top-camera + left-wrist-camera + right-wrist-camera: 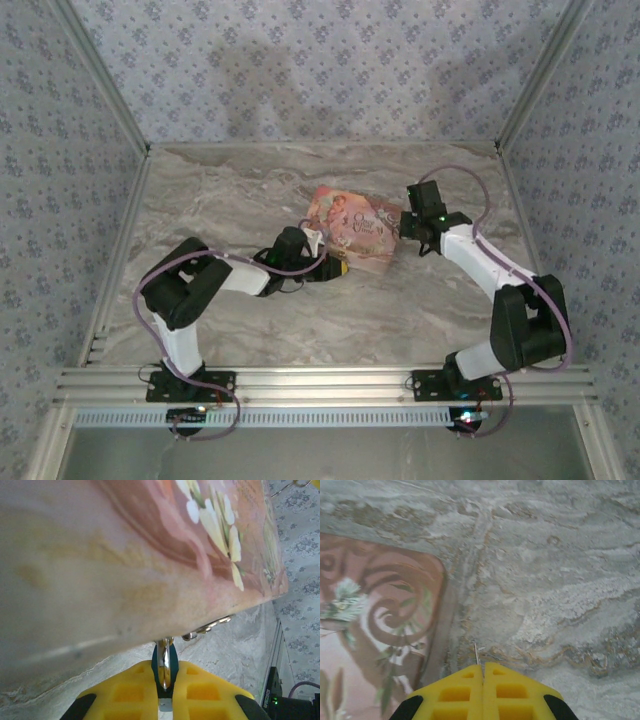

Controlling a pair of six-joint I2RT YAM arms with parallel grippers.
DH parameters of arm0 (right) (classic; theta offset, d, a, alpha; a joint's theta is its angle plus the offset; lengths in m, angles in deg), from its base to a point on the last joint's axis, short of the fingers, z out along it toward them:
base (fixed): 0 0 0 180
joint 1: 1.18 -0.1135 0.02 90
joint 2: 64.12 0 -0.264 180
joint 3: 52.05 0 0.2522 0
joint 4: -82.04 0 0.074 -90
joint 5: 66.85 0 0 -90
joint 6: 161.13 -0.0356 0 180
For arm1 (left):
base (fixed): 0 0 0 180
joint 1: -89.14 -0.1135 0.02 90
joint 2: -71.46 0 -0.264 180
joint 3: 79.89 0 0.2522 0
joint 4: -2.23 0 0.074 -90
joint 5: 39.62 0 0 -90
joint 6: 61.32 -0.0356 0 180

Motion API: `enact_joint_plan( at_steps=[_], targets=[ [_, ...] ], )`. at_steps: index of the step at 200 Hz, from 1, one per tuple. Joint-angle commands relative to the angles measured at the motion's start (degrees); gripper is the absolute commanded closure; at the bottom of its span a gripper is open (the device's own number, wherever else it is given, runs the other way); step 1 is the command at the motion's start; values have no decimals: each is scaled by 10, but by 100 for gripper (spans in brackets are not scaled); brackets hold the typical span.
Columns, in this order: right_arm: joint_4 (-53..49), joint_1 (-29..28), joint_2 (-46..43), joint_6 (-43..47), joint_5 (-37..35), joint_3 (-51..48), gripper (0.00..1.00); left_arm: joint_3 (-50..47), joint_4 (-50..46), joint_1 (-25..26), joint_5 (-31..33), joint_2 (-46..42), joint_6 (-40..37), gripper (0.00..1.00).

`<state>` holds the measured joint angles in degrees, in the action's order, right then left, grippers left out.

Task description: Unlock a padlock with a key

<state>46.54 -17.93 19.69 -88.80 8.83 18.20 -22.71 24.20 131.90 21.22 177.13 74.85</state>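
Left fingers [335,268] [180,675]: all but closed, pinching a slim silver piece, seemingly the key [164,661], upright between the yellow pads.
Key: its tip met the lower edge of the pink flowered box [350,225] [125,555], right in front of the left fingers.
Right fingers [408,236] [490,672]: pressed fully together, with a thin metal sliver [476,655] poking from the seam; whether it was truly gripped could not be told.
Right fingers, place: raised over bare desk [230,190] [545,580], just off the box's [370,630] rounded corner, apart from it.
Padlock: small bright metal bits [207,628] showed at the box's lower edge, just beside the key; whether they belonged to the padlock could not be told.
Box: lay tilted at mid-desk, between the two arms.
Edges: the left fingers sat tight against the box's near-left edge, the right fingers by its right edge.
Open room: bare marble stretched behind the box, to the far left, and along the near side up to the metal rail [320,380].
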Motion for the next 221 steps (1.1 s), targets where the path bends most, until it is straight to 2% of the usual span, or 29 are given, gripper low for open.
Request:
enact_joint_plan(
  at_steps=[1,59,128,179,221],
  targets=[
    [-11,-1,18,-37,-52,-3,100,-15,-4,7,-13,-21,15,92],
    [16,-14,87,-45,-39,27,100,-24,20,18,-6,-19,32,92],
    [17,-19,150,-14,-10,93,100,-39,33,22,12,-23,54,90],
    [-17,-3,70,-21,14,47,100,-23,50,21,63,-18,76,90],
    [-25,21,-74,-46,93,-34,100,8,75,18,59,-6,104,90]
  ],
)
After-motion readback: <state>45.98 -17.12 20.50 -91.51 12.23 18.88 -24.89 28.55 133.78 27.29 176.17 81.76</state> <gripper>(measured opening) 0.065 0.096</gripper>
